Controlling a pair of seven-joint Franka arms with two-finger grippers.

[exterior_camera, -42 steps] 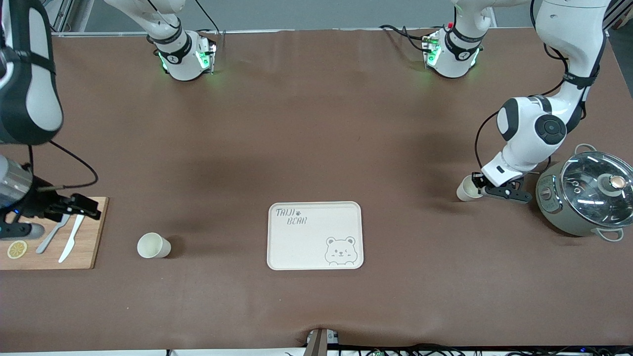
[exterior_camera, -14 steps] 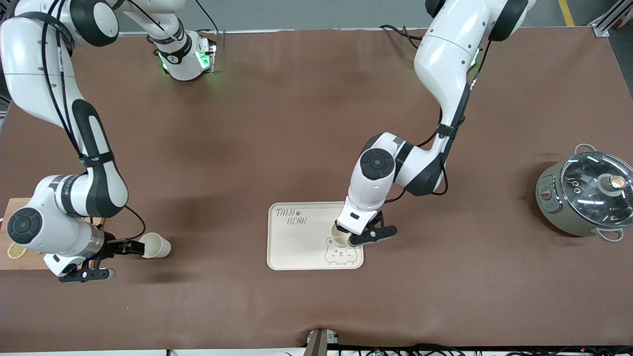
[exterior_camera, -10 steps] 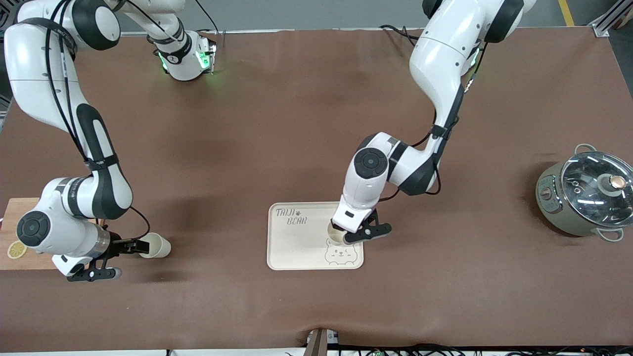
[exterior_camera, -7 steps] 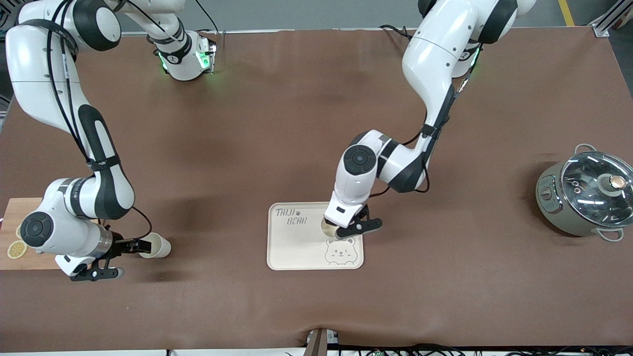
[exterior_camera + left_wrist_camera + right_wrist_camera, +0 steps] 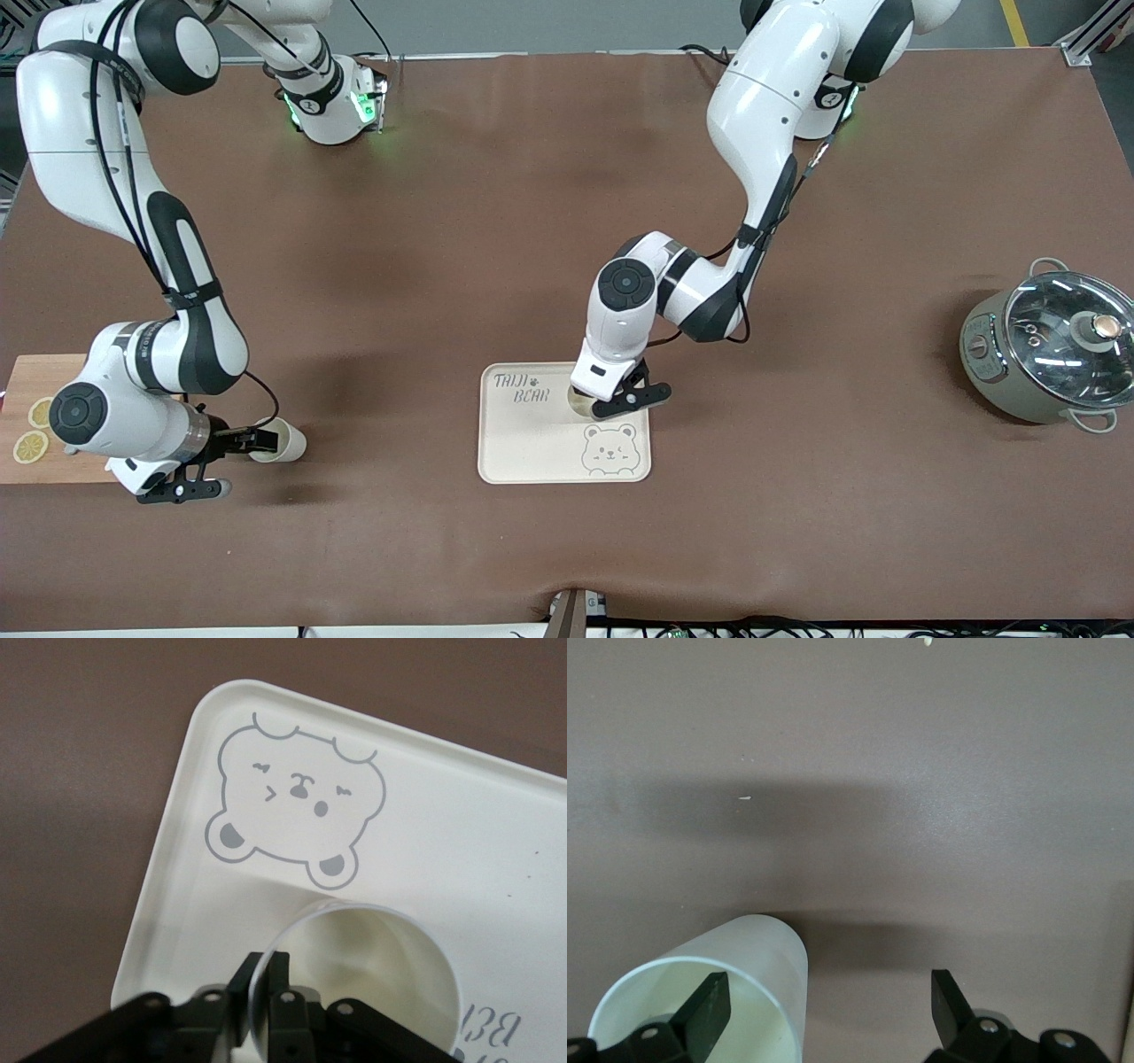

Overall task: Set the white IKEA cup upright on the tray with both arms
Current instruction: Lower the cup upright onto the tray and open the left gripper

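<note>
In the middle of the front view, slightly low, the cream tray [image 5: 532,443] lies on the brown table [image 5: 496,221], with a bear drawing [image 5: 609,448] in its lower corner toward the left arm's end. A white cup [image 5: 580,405] stands upright on the tray, just above the bear in that view. The left gripper [image 5: 611,400] is down at this cup; in the left wrist view its two fingers [image 5: 266,992] sit close together with the cup's rim [image 5: 354,912] wall between them, pinching it. Whether the pinch is slackening cannot be told.

In the lower left of the front view, a second cup [image 5: 282,441] stands on the table, well apart from the tray, toward the right arm's end. The right gripper [image 5: 232,454] is at this cup with its jaws spread wide: in the right wrist view one finger [image 5: 709,1005] is inside the cup's mouth and the other is outside, clear of the wall, so nothing is gripped.

At the left edge of the front view a wooden board [image 5: 35,461] carries lemon slices [image 5: 29,446]. At the right edge stands a grey pot [image 5: 1045,354] with a glass lid.
</note>
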